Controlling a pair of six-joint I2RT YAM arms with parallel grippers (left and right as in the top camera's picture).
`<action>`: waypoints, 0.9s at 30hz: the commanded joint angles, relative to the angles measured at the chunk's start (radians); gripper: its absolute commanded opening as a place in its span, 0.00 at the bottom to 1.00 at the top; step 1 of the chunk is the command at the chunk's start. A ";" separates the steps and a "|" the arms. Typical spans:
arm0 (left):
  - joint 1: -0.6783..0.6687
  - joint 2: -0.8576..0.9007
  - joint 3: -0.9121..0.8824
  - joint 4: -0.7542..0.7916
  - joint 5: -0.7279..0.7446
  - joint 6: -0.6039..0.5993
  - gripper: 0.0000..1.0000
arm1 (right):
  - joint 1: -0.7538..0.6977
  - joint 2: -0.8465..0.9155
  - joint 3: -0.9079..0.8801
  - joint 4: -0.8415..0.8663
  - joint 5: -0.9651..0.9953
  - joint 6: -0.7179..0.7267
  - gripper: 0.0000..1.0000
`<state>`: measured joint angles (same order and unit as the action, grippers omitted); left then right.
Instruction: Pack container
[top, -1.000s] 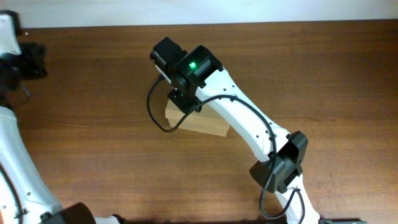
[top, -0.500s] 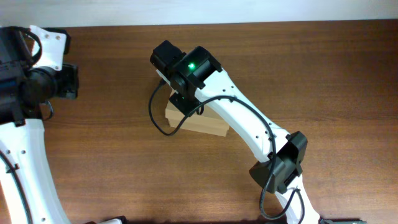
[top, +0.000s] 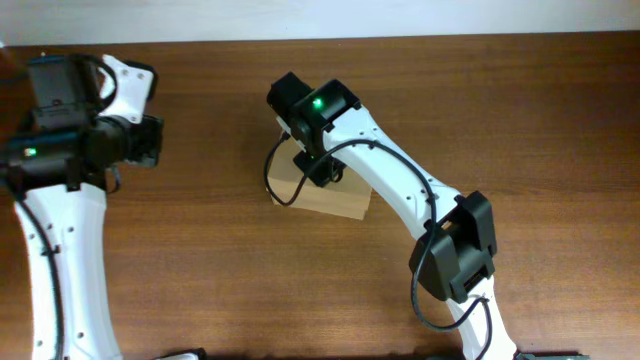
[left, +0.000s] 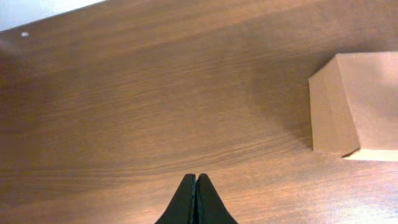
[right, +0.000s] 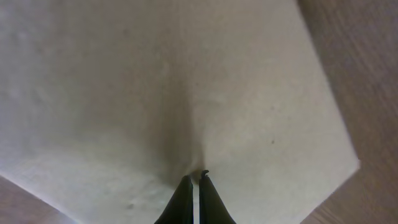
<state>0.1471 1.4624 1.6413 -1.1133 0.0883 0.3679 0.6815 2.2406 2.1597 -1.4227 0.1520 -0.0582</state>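
The container (top: 335, 203) lies flat, long axis running left-right, slightly slanted.

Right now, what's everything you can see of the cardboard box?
The box is plain tan cardboard, rectangular, unprinted. Its lid looks shut and flat. It sits flat on the wooden table, near the middle, slightly skewed. The right arm hides part of it from overhead; the shut right hand points at its top, tips seemingly touching. The left hand is apart from it.

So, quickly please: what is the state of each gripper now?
Left gripper: shut, holding nothing.
Right gripper: shut, holding nothing, tips at the top of the container.
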 joint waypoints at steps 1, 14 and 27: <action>-0.037 -0.014 -0.033 0.021 -0.008 0.012 0.02 | 0.003 -0.022 -0.062 0.020 0.010 -0.005 0.04; -0.064 -0.042 -0.036 0.035 -0.006 -0.004 0.02 | 0.005 -0.044 -0.148 0.113 -0.047 0.034 0.04; -0.113 -0.424 0.013 0.051 -0.066 -0.031 0.07 | 0.005 -0.504 0.114 0.000 0.203 0.102 0.04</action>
<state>0.0357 1.1526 1.6188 -1.0637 0.0711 0.3634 0.6842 1.9114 2.2082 -1.3991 0.2131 -0.0067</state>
